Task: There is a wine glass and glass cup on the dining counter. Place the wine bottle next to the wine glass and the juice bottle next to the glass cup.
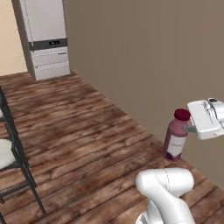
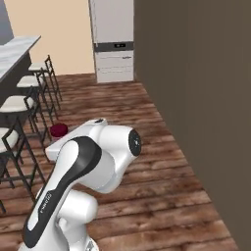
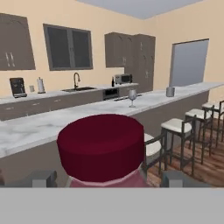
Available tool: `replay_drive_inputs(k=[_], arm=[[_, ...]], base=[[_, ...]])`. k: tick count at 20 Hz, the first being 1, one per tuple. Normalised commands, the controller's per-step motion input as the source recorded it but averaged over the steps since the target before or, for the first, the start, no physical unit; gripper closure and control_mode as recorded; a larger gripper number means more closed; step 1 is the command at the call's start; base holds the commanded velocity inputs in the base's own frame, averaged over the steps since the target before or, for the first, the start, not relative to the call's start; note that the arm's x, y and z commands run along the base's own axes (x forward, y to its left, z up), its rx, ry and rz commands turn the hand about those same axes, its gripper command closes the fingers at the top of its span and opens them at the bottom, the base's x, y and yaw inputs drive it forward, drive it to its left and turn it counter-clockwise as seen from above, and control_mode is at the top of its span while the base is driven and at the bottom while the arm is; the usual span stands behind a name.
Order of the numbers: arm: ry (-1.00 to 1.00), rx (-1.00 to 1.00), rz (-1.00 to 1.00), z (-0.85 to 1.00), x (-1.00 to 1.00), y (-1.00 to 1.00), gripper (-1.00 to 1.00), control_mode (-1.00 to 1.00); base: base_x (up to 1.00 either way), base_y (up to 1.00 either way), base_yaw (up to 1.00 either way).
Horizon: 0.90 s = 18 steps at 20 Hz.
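The juice bottle (image 1: 176,139), dark red-purple with a red cap and pale label, hangs upright above the wooden floor. My gripper (image 1: 183,127) is shut on its neck just under the cap. In the hand view the red cap (image 3: 100,146) sits between my fingertips (image 3: 41,178). Beyond it runs the dining counter (image 3: 39,130), with the wine glass (image 3: 132,97) mid-slab and the glass cup (image 3: 170,91) farther right. A small dark upright shape (image 3: 113,81) by the microwave could be the wine bottle; it is too small to tell. The cap (image 2: 59,130) peeks out behind my arm.
Bar stools (image 3: 177,127) line the near side of the dining counter (image 2: 17,49), with more stools (image 2: 19,105) on the left. A brown wall (image 1: 153,52) stands close on the right. A fridge (image 1: 46,37) stands at the far end of the wooden floor.
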Motion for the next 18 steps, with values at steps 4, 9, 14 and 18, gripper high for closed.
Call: replay_drive_inputs(k=[4, 9, 14, 18], arm=[[0.00, 0.00, 0.00, 0.00, 0.00, 0.00, 1.00, 1.00], [0.00, 0.00, 0.00, 0.00, 0.00, 0.00, 1.00, 1.00], [0.00, 0.00, 0.00, 0.00, 0.00, 0.00, 1.00, 1.00], [0.00, 0.00, 0.00, 0.00, 0.00, 0.00, 1.00, 1.00]], base=[[0.49, -0.02, 0.45], [0.63, 0.00, 0.26], [0.75, -0.09, 0.03], [0.76, -0.11, 0.00]])
